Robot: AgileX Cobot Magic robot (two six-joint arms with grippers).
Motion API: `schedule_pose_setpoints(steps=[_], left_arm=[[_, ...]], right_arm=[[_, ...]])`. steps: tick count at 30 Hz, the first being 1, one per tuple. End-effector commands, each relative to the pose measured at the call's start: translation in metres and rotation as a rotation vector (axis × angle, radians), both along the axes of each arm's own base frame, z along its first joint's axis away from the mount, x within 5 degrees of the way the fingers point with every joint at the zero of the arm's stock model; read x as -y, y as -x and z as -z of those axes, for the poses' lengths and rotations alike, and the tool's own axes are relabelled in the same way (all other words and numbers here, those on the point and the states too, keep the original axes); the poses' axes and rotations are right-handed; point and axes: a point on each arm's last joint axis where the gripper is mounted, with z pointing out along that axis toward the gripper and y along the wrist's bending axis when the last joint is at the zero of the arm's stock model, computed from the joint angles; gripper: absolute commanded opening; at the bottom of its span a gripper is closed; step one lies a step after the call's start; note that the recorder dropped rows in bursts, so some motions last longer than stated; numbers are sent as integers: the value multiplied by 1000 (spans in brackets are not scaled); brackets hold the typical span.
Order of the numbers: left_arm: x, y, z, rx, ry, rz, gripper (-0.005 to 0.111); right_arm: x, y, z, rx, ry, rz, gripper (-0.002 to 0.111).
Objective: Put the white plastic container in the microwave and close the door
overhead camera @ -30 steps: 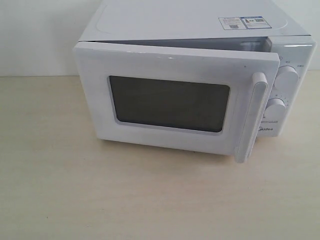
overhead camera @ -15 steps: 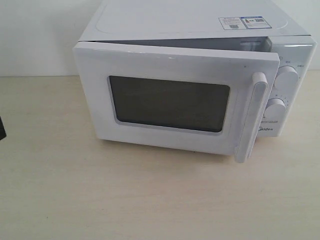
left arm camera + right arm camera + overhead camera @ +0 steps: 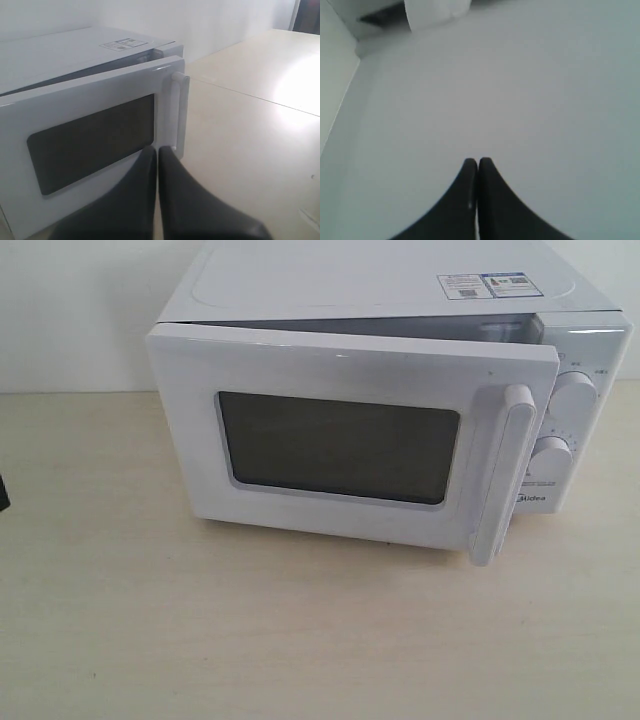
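Note:
The white microwave [image 3: 380,280] stands at the back of the table. Its door [image 3: 330,370], with a dark mesh window [image 3: 340,445] and a vertical bar handle [image 3: 500,475], hangs ajar by a narrow gap. The white plastic container is not in any view. My left gripper [image 3: 156,150] is shut and empty, off to the left of the door [image 3: 90,95], well above the table. In the exterior view only a dark sliver [image 3: 3,493] shows at the left edge. My right gripper [image 3: 478,161] is shut and empty, raised high and pointing upward.
The pale wooden table [image 3: 300,640] spreads in front of and beside the microwave. Two round knobs [image 3: 575,395] sit on its right panel, stickers [image 3: 490,285] on top. A white wall stands behind. A seam [image 3: 250,95] crosses the tabletop to the right.
A dark sliver of the left arm came in at the exterior view's left edge and has since drawn back slightly. The microwave door has not moved.

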Motion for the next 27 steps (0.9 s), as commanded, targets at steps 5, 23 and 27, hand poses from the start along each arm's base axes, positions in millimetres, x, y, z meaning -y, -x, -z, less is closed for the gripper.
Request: schedule_pose_setpoints(steps=[5, 23, 27], left_arm=[[0, 1, -1, -15, 49, -2, 4], [0, 1, -1, -16, 48, 0, 4], [0, 1, -1, -15, 46, 0, 4]], right_arm=[[-13, -71, -1, -1101, -223, -291, 0], [-93, -173, 50, -1430, 317, -1149, 0], [-87, -182, 69, -1330, 205, -1050, 0]])
